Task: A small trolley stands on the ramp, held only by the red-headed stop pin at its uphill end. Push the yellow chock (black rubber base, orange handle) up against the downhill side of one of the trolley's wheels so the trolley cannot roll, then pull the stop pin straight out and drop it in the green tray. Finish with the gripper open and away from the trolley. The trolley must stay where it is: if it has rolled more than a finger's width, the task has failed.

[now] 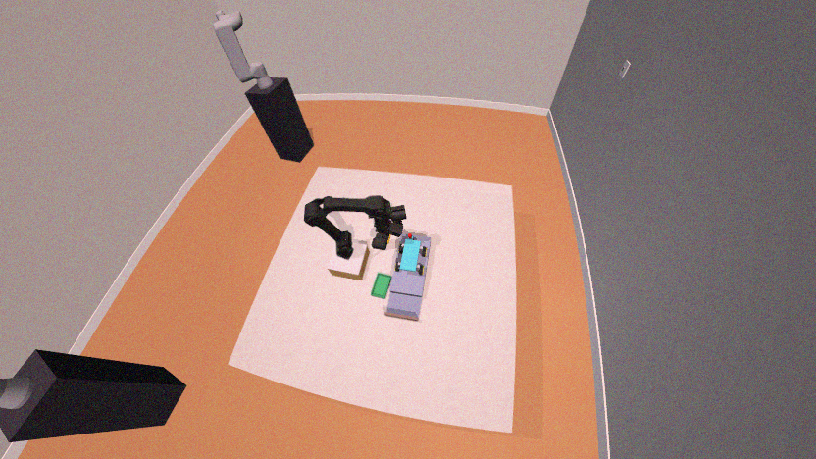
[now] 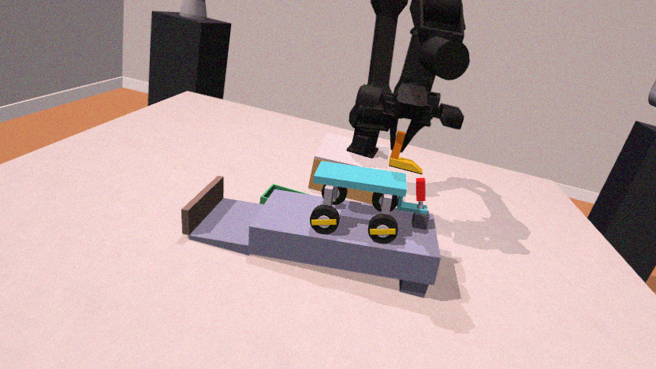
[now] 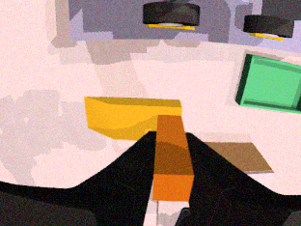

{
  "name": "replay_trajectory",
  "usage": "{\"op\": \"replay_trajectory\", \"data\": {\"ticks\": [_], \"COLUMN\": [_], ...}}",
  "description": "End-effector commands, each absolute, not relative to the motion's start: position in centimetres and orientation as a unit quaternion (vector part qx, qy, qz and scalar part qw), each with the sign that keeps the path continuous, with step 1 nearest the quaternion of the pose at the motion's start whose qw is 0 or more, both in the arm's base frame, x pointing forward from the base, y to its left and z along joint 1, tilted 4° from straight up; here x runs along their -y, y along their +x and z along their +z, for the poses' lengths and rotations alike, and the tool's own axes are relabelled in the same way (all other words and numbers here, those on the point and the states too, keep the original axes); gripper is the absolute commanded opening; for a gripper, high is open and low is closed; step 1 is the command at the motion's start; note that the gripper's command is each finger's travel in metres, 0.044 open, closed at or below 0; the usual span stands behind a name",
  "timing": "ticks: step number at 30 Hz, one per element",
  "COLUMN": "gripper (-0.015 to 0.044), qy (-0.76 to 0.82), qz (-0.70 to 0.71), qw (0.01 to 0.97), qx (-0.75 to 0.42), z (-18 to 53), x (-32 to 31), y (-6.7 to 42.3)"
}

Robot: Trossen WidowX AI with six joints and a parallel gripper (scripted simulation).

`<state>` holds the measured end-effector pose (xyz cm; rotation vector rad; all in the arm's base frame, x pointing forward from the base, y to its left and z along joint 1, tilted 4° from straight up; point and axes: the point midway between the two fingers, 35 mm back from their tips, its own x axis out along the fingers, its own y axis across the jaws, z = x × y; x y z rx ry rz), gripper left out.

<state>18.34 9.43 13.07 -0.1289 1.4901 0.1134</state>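
My gripper (image 2: 398, 147) (image 3: 169, 139) is shut on the orange handle of the yellow chock (image 2: 405, 165) (image 3: 130, 116). It holds the chock in the air beside the ramp, on the robot's side. In the top view the arm mostly hides the chock. The trolley, with a cyan deck (image 1: 409, 255) (image 2: 359, 177) and black wheels, stands on the grey-violet ramp (image 1: 406, 283) (image 2: 293, 238). The red-headed stop pin (image 1: 409, 234) (image 2: 420, 189) stands upright at the trolley's uphill end. The green tray (image 1: 382, 285) (image 2: 273, 185) (image 3: 272, 84) lies beside the ramp on the robot's side.
A brown end board (image 2: 203, 206) stands across the ramp's low end. The arm's base stands on a white-topped block with brown sides (image 1: 345, 273) (image 2: 314, 177), near the tray. Black pedestals (image 1: 282, 123) (image 2: 188, 57) stand beyond the table.
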Motion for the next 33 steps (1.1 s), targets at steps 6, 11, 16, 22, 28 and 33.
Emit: {"op": "replay_trajectory", "data": {"ticks": [6,11,16,22,28,33], "gripper": [0.0,0.0,0.0,0.0,0.0,0.0], "qy": [-0.059,-0.06,-0.061,-0.062,-0.062,-0.063], "qz": [0.053,0.053,0.052,0.051,0.05,0.05], "qw": [0.733,0.733,0.733,0.733,0.733,0.733], "qx": [-0.676,-0.676,-0.675,-0.675,-0.675,-0.675], "z": [13.0,12.9,12.9,12.9,12.9,12.8], "x": [-6.6,-5.0,-3.5,-1.6,0.3,1.9], "y": [19.4,20.1,20.7,21.3,21.9,22.5]}}
